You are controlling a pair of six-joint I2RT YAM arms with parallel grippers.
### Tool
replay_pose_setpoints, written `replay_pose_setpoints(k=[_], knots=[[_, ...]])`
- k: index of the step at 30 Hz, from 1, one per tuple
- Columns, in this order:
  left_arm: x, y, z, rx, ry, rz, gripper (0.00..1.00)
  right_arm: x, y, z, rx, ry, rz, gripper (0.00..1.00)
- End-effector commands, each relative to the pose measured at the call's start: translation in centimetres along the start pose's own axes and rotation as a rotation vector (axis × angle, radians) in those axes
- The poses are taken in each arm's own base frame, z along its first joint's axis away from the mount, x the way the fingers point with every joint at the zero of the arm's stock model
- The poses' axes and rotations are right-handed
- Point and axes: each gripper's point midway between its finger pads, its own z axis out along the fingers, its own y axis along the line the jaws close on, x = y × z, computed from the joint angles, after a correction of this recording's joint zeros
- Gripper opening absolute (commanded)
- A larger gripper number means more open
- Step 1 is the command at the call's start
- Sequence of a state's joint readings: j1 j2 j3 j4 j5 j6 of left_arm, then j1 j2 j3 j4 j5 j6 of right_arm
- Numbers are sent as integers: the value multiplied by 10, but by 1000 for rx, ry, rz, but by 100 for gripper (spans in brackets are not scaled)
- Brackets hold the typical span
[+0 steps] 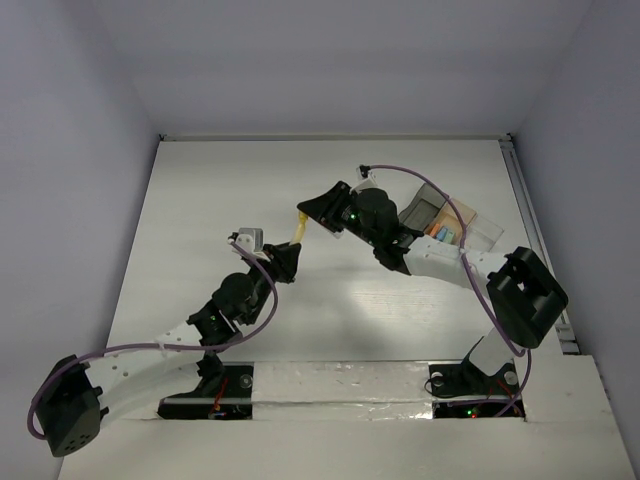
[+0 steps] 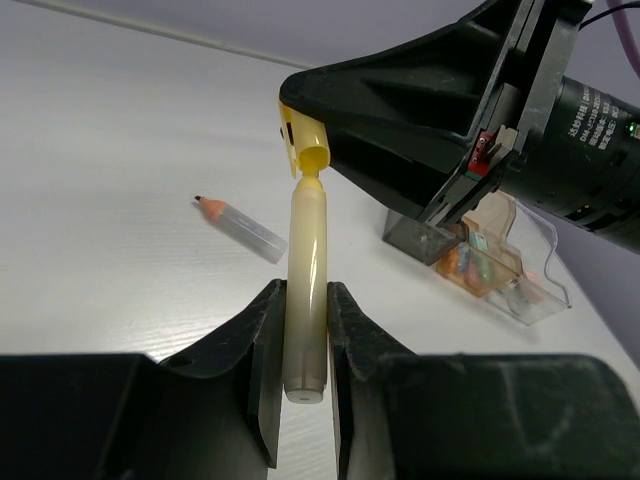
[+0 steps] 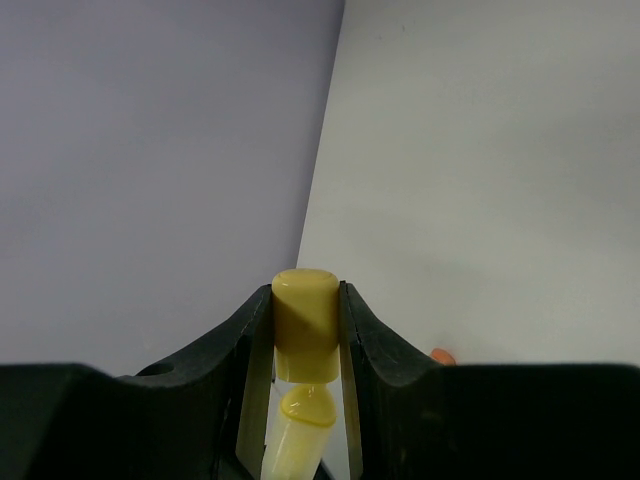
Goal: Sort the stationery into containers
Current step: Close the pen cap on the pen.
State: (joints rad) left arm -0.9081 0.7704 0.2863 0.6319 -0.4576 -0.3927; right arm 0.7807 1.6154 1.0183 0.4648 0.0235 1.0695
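Over the table (image 1: pixel 200 220), left gripper (image 2: pixel 303 300) is clamped on the yellow marker (image 2: pixel 308 240), right gripper (image 3: pixel 307 300) on its cap (image 3: pixel 305 315); a slanted push may jam the tip. At 2 o'clock stand the containers (image 1: pixel 425 205).

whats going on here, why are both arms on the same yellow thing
The left gripper is shut on the yellow marker by its body. The right gripper pinches the yellow cap right at the marker's tip. A capped pencil lies on the table, and the containers already hold some coloured pieces.
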Motion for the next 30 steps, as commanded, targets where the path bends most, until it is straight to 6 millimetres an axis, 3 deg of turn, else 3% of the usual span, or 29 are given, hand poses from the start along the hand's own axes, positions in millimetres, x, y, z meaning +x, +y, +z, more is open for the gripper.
replay_pose_setpoints(k=[1, 9, 16, 30], knots=[[-33, -15, 4, 30, -101, -35, 0, -13, 35, -3, -93, -51, -10, 6], [-34, -13, 6, 17, -108, -25, 0, -14, 29, -4, -67, -60, -10, 6], [-38, -10, 10, -11, -126, -4, 0, -3, 37, -4, -84, -42, 2, 6], [-41, -15, 14, -56, -154, 80, 0, 5, 25, -6, -63, -47, 51, 4]])
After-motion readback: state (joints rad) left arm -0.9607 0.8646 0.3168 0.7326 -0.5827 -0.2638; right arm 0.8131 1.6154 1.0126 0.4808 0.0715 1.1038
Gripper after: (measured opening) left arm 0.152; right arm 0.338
